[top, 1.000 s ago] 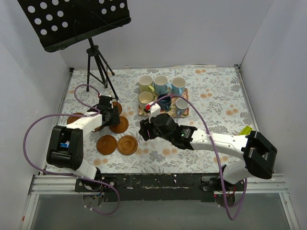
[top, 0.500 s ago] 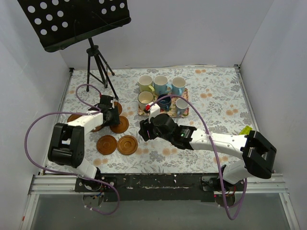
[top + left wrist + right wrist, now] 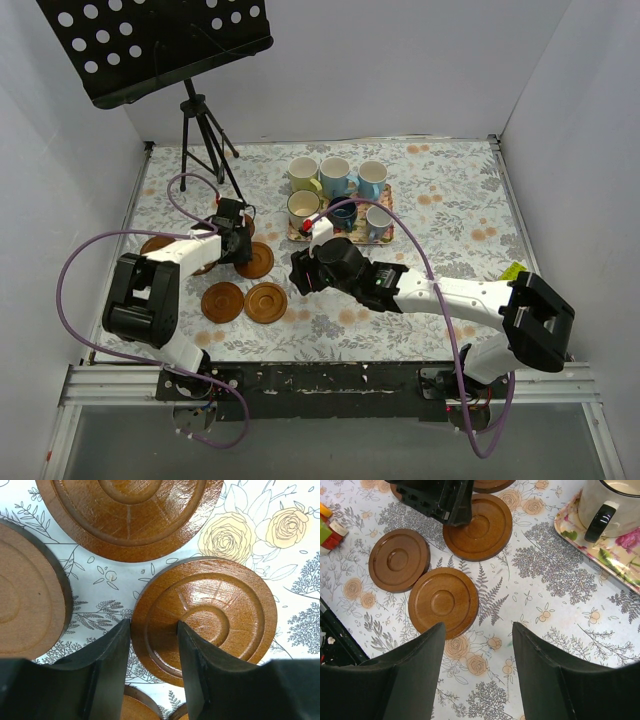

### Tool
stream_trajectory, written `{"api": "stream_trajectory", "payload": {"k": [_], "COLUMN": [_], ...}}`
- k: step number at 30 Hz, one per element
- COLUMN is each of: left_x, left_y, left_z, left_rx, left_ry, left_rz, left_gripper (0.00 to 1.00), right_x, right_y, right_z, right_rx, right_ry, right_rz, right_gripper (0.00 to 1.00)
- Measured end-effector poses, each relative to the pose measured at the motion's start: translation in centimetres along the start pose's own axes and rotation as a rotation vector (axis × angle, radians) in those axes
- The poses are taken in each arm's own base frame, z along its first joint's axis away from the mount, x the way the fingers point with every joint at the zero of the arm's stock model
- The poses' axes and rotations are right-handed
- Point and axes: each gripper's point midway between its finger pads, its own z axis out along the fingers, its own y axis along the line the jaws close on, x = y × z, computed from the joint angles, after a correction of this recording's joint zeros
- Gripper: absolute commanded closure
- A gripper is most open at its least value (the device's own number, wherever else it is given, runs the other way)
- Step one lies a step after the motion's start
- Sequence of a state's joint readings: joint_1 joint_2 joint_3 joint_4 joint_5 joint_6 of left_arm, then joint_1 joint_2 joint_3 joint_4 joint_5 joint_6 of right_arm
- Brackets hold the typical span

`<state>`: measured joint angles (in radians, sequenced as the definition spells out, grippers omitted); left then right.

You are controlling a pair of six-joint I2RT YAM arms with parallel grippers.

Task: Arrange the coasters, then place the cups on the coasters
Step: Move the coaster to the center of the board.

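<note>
Several brown ringed coasters lie left of centre. One coaster (image 3: 252, 260) (image 3: 210, 615) has its rim between the fingers of my left gripper (image 3: 238, 240) (image 3: 154, 625). One finger stands against the outside of the rim and the other over the inner rings, and this gripper has closed on the rim. Two more coasters (image 3: 222, 301) (image 3: 266, 301) lie nearer, and others sit partly under the left arm. My right gripper (image 3: 300, 272) (image 3: 478, 630) hangs open and empty over the cloth beside a coaster (image 3: 443, 601). The cups (image 3: 335, 176), several of them, stand on the floral tray (image 3: 388, 200).
A music stand's tripod (image 3: 205, 140) stands at the far left, its black perforated desk (image 3: 150, 40) overhead. A yellow-green scrap (image 3: 513, 271) lies at the right edge. White walls close in the floral cloth. Purple cables loop off both arms.
My left jaws have narrowed around the coaster's rim, and that gripper and the coaster have shifted slightly right. The right arm and the other coasters have not moved.
</note>
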<state>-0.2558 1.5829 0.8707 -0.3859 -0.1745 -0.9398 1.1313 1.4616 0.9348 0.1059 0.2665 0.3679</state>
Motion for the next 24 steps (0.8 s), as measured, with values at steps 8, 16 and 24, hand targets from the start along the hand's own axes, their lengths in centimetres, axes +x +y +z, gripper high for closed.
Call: {"api": "stream_trajectory", "payload": {"k": [8,16,24], "left_x": [0.0,-0.8,-0.5], "left_y": [-1.0,-3.4,-7.0], "left_z": [0.1,0.5,0.1], "left_rx": [0.043,0.126,0.240], "left_ry": [0.015,0.028,0.034], "left_rz": [-0.002,-0.014,0.000], "left_gripper": [0.86,0.88,0.89], "right_x": [0.1,0.4,0.5], "right_y": [-0.9,-2.4,-5.0], "right_z": [0.0,0.0,0.0], "right_rx": [0.036,0.092,0.155], "right_ry": [0.004,0.017,0.023], "right_rz": [-0.002,0.002,0.043], "right_gripper": [0.36,0.36,0.36]}}
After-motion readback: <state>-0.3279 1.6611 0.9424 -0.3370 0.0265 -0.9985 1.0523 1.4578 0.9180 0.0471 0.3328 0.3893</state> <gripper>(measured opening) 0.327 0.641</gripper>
